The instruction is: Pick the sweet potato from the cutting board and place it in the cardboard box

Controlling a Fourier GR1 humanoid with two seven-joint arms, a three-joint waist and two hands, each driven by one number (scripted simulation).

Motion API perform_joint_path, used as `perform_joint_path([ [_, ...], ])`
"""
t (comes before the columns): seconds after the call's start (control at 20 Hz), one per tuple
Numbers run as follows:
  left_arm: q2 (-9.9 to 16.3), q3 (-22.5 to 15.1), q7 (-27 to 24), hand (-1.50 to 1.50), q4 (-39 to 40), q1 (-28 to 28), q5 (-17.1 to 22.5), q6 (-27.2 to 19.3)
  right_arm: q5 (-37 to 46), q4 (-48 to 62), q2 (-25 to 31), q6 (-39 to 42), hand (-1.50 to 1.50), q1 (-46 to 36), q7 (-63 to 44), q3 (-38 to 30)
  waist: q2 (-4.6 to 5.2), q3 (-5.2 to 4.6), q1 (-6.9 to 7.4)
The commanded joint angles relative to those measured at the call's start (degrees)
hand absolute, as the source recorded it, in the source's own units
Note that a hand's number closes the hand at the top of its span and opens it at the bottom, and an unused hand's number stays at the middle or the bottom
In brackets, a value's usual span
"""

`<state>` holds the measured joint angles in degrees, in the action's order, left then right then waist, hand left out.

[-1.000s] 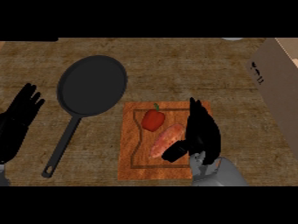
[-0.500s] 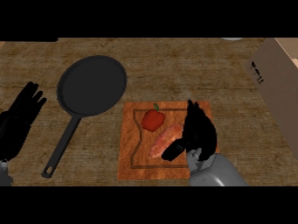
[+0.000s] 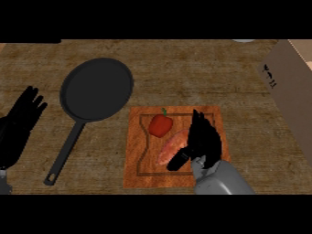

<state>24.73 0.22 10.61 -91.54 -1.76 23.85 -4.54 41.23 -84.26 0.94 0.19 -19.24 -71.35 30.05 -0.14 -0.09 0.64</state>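
A pinkish sweet potato (image 3: pixel 169 147) lies on the wooden cutting board (image 3: pixel 137 176), below a red bell pepper (image 3: pixel 160 124). My right hand (image 3: pixel 201 139) hovers over the board's right half, fingers straight and pointing away, its thumb beside the sweet potato's lower end; part of the sweet potato is hidden behind it. The cardboard box (image 3: pixel 300 91) stands at the right edge of the view. My left hand (image 3: pixel 13 130) rests open at the left edge, fingers up.
A black frying pan (image 3: pixel 96 89) lies left of the board, its long handle (image 3: pixel 66 151) running down toward the counter's front. The wooden counter (image 3: pixel 206 73) stretches between board and box.
My right hand has shifted left over the board, closer to the sweet potato. The left hand has barely moved.
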Motion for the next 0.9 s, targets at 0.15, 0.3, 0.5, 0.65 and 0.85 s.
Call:
perform_joint_path([
  [0.15, 0.63, 1.3, 0.55, 0.0, -1.11, 0.45, 0.64, 1.39, -1.73, 3.22, -0.89, -1.89, -1.5, -3.8, -13.86, -0.3, 0.01, 0.02, 0.25],
  [0.3, 0.49, 1.92, -0.2, 0.0, -1.59, 2.38, 0.48, 1.53, -1.0, 1.49, -0.89, -1.91, -1.5, -1.18, -13.86, 0.62, -0.14, 0.02, -0.04],
  [0.5, -0.17, 1.27, -0.04, 0.0, -1.34, 1.39, -0.27, 1.81, 0.59, 2.48, -0.89, -6.04, 1.5, -0.3, -13.86, 3.35, -0.03, 0.05, -0.17],
  [0.65, -1.39, 1.59, 0.11, 0.0, 1.01, -1.54, -1.3, 0.63, 1.88, 4.1, -0.88, -7.45, 1.5, -2.61, -12.84, 5.89, 0.12, 0.07, -0.31],
  [0.85, -2.41, 0.7, 1.54, 0.0, -0.6, -0.89, -2.0, 0.0, 2.32, 2.93, -0.88, -4.8, 1.5, -4.93, -13.84, 5.84, 0.04, 0.07, -0.24],
])
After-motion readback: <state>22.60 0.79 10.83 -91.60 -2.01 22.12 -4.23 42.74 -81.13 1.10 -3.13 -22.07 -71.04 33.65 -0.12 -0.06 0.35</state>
